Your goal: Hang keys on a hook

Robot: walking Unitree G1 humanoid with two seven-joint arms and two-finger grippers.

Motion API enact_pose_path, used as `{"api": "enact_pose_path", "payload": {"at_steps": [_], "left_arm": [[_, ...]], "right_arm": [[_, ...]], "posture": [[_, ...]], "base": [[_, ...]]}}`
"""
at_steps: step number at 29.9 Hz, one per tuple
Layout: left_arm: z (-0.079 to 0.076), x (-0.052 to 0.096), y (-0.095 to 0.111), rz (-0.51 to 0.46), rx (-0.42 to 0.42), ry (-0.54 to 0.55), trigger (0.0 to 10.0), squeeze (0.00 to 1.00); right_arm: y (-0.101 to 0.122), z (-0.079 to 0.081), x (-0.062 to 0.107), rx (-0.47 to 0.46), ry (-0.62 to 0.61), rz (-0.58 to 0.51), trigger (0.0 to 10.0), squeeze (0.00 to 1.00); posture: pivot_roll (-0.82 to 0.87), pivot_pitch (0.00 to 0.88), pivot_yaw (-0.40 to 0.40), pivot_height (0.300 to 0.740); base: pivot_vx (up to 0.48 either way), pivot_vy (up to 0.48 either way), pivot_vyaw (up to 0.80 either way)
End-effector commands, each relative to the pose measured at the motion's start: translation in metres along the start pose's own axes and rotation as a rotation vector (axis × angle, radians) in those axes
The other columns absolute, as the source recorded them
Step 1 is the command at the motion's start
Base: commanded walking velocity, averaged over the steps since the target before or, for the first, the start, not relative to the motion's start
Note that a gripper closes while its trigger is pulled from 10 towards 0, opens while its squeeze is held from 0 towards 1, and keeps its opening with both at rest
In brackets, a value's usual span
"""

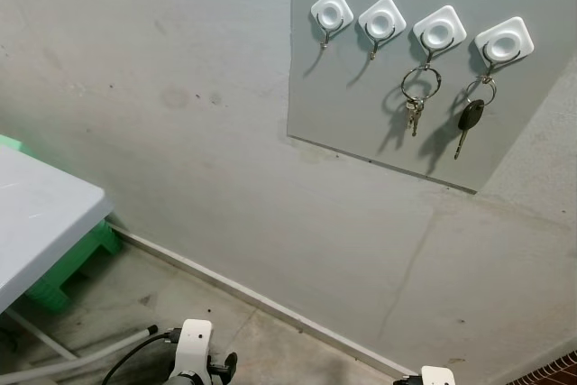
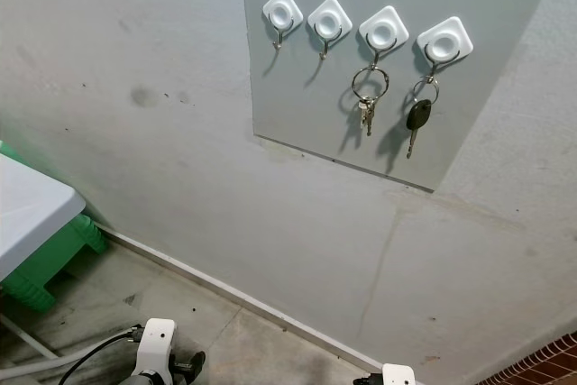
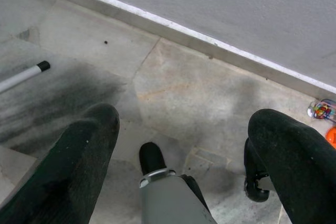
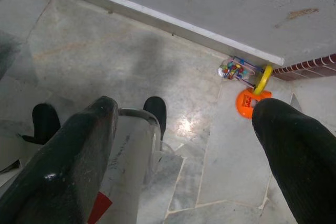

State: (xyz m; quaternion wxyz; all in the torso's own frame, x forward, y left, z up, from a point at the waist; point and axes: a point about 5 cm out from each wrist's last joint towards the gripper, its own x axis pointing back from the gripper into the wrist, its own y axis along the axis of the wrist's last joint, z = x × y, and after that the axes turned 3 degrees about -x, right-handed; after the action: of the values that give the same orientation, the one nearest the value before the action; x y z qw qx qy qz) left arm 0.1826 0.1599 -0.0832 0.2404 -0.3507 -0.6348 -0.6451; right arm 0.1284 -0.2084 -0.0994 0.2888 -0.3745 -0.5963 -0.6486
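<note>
Two sets of keys hang light and jangly off hooks, best grabbed by the ring, while both jaws hang wide open, empty.

Both my arms hang low at my sides. My left gripper points at the floor, fingers spread wide. My right gripper does likewise.

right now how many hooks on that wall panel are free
2. The two leftmost hooks, far-left hook and second hook, hang empty. The third holds a key ring; the rightmost holds a black-headed key.
</note>
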Motion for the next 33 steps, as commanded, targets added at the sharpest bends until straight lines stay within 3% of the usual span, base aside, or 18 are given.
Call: {"api": "enact_pose_path", "payload": {"at_steps": [1, 5, 28, 33], "left_arm": [[0.009, 0.003, -0.011, 0.104, -0.154, 0.048, 10.0, 0.0], [0.007, 0.001, -0.004, 0.057, -0.093, 0.028, 10.0, 0.0], [0.011, -0.001, 0.005, 0.031, -0.128, 0.052, 10.0, 0.0], [0.01, -0.001, 0.006, 0.026, -0.104, 0.056, 10.0, 0.0]], "right_arm": [[-0.005, 0.017, -0.003, 0.091, 0.041, 0.107, 10.0, 0.0], [0.005, 0.005, -0.004, 0.103, 0.023, 0.071, 10.0, 0.0], [0.001, 0.0, -0.003, 0.149, -0.002, 0.088, 10.0, 0.0], [0.003, 0.0, -0.003, 0.148, 0.001, 0.08, 10.0, 0.0]], "posture": [[-0.07, 0.0, 0.017, 0.74], [-0.06, 0.0, 0.002, 0.74], [-0.05, 0.0, 0.001, 0.74], [-0.05, 0.0, -0.001, 0.74]], "base": [[0.0, 0.0, 0.0], [0.0, 0.0, 0.0], [0.0, 0.0, 0.0], [0.0, 0.0, 0.0]]}}
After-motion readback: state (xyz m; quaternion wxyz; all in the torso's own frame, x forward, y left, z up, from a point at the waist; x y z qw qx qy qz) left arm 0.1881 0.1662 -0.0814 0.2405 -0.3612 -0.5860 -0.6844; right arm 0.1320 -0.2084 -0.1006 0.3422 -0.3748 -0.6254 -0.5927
